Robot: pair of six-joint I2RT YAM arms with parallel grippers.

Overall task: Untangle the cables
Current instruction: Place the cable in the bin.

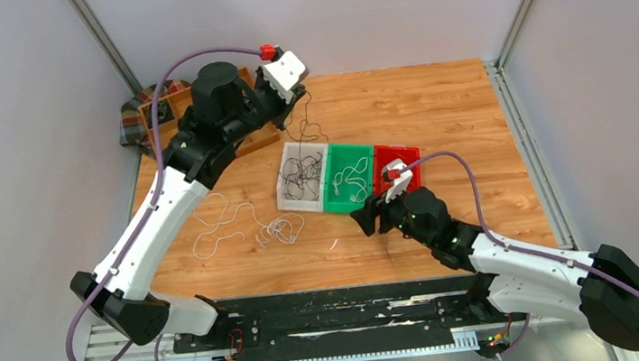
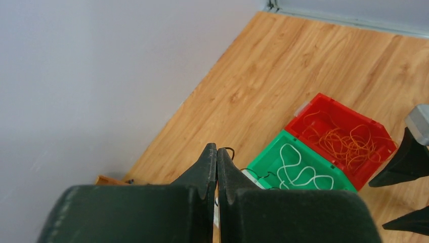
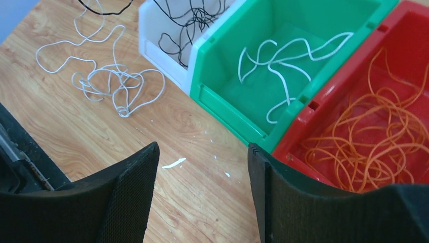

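Left gripper (image 2: 216, 149) pinches thin black cable (image 2: 231, 149); right gripper (image 3: 202, 149) gapes empty. Plastic bins (image 3: 222, 101) hold sorted colours; tangled white cables (image 3: 117, 83) left of its fingers (image 3: 131, 192) await.

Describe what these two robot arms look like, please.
The left arm and right arm have white links and bulky black joints. A purple hose runs along each, ending in a red plug by a white wrist block. The left tool and right tool have dark tapered fingers.

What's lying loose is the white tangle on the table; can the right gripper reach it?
Probably yes: the right gripper is open and empty, with only bare table between it and the white tangle.
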